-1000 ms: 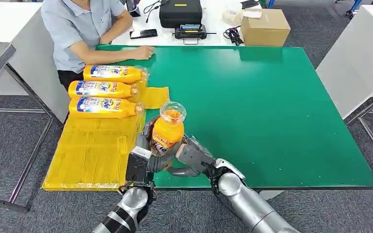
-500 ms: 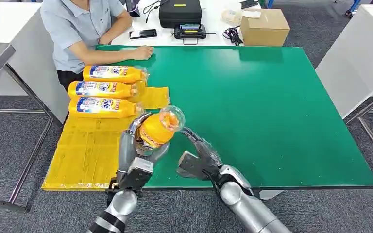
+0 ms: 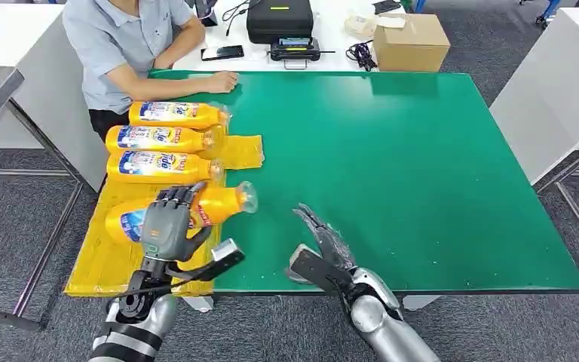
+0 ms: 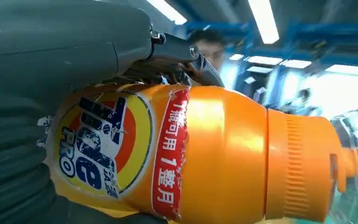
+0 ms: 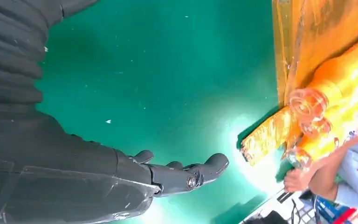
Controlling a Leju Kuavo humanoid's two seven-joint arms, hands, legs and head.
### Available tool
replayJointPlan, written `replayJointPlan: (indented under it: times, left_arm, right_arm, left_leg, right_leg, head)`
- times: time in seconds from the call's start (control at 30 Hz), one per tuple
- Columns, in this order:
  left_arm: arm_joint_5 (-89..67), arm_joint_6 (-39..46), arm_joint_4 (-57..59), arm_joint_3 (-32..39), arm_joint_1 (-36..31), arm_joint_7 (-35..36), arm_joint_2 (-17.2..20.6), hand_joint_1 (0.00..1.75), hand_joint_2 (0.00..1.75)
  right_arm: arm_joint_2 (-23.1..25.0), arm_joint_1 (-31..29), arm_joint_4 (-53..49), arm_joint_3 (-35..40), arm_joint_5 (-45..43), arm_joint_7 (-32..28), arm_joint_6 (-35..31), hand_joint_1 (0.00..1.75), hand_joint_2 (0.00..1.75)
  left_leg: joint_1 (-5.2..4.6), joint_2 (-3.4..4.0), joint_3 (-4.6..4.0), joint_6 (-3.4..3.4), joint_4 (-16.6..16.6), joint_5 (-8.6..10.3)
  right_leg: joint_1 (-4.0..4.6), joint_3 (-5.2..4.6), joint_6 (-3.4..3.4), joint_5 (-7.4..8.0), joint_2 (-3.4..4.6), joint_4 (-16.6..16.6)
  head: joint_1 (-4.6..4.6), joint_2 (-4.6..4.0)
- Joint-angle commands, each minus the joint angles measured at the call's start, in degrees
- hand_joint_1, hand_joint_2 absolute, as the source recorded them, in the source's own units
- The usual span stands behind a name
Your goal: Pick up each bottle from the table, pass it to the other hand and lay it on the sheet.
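While left robot hand (image 3: 167, 225) grips bottle (image 3: 196, 207) over sheet (image 3: 121, 249) | right robot hand (image 3: 318, 245) spread wide

— Where does everything sit relative to the sheet (image 3: 143, 234)?
— It covers the table's (image 3: 422, 166) left part. Three bottles (image 3: 162, 139) lie on its far end, side by side. My left hand (image 3: 167, 226) holds a fourth bottle (image 3: 211, 205) lying across it, nearer me.
— And your right hand (image 3: 324, 249)?
— Right of the sheet, over the table's near edge, fingers apart. A person (image 3: 128, 45) sits behind the sheet.
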Motion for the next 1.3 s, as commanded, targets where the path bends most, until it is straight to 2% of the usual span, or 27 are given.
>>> replayJointPlan:
  times: [0.03,0.23,0.53,0.57,0.6,0.63,0.67,0.7,0.73,0.77,1.3]
  left_arm:
    - [3.6,-3.2,12.2,-6.3,-6.4,2.5,8.5,1.75,1.75]
    - [7.6,-7.7,16.2,-8.2,-6.9,1.5,8.4,1.75,1.75]
    - [7.1,-8.5,17.0,-11.8,-5.5,0.8,8.5,1.75,1.75]
    - [7.4,-8.6,16.6,-12.2,-5.4,0.7,8.6,1.59,1.75]
    - [7.5,-8.6,16.5,-12.3,-5.4,0.7,8.6,1.59,1.75]
    - [7.5,-8.6,16.3,-12.5,-5.4,0.7,8.6,1.29,1.75]
    - [7.5,-8.7,16.3,-12.8,-5.6,0.8,8.6,0.49,1.75]
    - [7.5,-8.7,16.3,-12.8,-5.6,0.8,8.6,0.49,1.75]
    - [7.5,-8.8,16.4,-12.9,-5.7,0.8,8.5,0.19,1.75]
    - [7.6,-8.7,16.5,-13.0,-5.9,0.9,8.5,0.0,1.75]
    - [8.8,-13.8,19.4,-14.6,-6.5,1.4,8.6,0.0,1.75]
  right_arm:
    - [0.2,4.5,-4.1,-6.2,0.9,-1.1,-0.5,0.0,1.75]
    - [0.9,5.6,-5.4,-8.3,-0.2,-1.9,-0.1,0.0,1.75]
    - [1.7,5.6,-5.8,-8.0,-0.6,-2.5,0.4,0.0,1.75]
    - [1.8,5.5,-5.7,-7.9,-0.6,-2.5,0.5,0.0,1.75]
    - [1.8,5.4,-5.7,-7.9,-0.6,-2.5,0.5,0.0,1.75]
    - [1.9,5.3,-5.6,-7.8,-0.6,-2.5,0.5,0.0,1.75]
    - [1.9,4.9,-5.3,-7.7,-0.6,-2.5,0.6,0.0,1.75]
    - [1.9,4.9,-5.3,-7.7,-0.6,-2.5,0.6,0.0,1.75]
    - [1.9,4.8,-5.1,-7.7,-0.6,-2.5,0.7,0.0,1.75]
    - [1.9,4.5,-4.8,-7.6,-0.6,-2.6,0.8,0.0,1.75]
    - [1.9,3.7,-3.9,-7.8,-0.8,-2.7,1.8,0.0,1.75]
  left_leg:
    - [0.07,-0.12,0.19,-0.13,0.0,-0.05]
    - [0.1,-0.05,0.16,-0.15,0.0,-0.07]
    - [0.09,0.01,0.2,-0.14,0.0,-0.11]
    - [0.05,0.04,0.13,-0.11,0.0,-0.07]
    - [0.03,0.03,0.07,-0.07,0.0,-0.04]
    - [0.07,0.05,0.18,-0.13,0.0,-0.1]
    - [0.05,0.05,0.11,-0.1,0.0,-0.06]
    - [0.01,0.04,0.06,-0.07,0.0,-0.02]
    - [0.06,0.05,0.14,-0.12,0.0,-0.07]
    - [0.06,0.02,0.12,-0.11,0.0,-0.05]
    - [0.03,0.04,0.1,-0.08,0.0,-0.03]
  right_leg:
    - [0.08,0.24,-0.16,-0.1,-0.16,0.0]
    - [0.11,0.2,-0.18,-0.08,-0.09,0.0]
    - [0.1,0.22,-0.17,-0.11,-0.03,0.0]
    - [0.06,0.13,-0.13,-0.07,0.01,0.0]
    - [0.03,0.08,-0.09,-0.04,0.0,0.0]
    - [0.08,0.2,-0.16,-0.08,0.01,0.0]
    - [0.05,0.12,-0.12,-0.04,0.02,0.0]
    - [0.02,0.05,-0.09,-0.02,0.01,0.0]
    - [0.07,0.15,-0.15,-0.06,0.02,0.0]
    - [0.07,0.13,-0.13,-0.05,-0.01,0.0]
    - [0.03,0.1,-0.1,-0.02,0.01,0.0]
  head:
    - [0.0,0.0]
    - [0.0,0.0]
    - [0.0,0.0]
    - [0.0,0.0]
    - [0.0,0.0]
    - [0.0,0.0]
    - [0.02,0.0]
    - [-0.02,0.0]
    - [0.0,0.0]
    - [0.0,0.0]
    - [0.0,0.0]
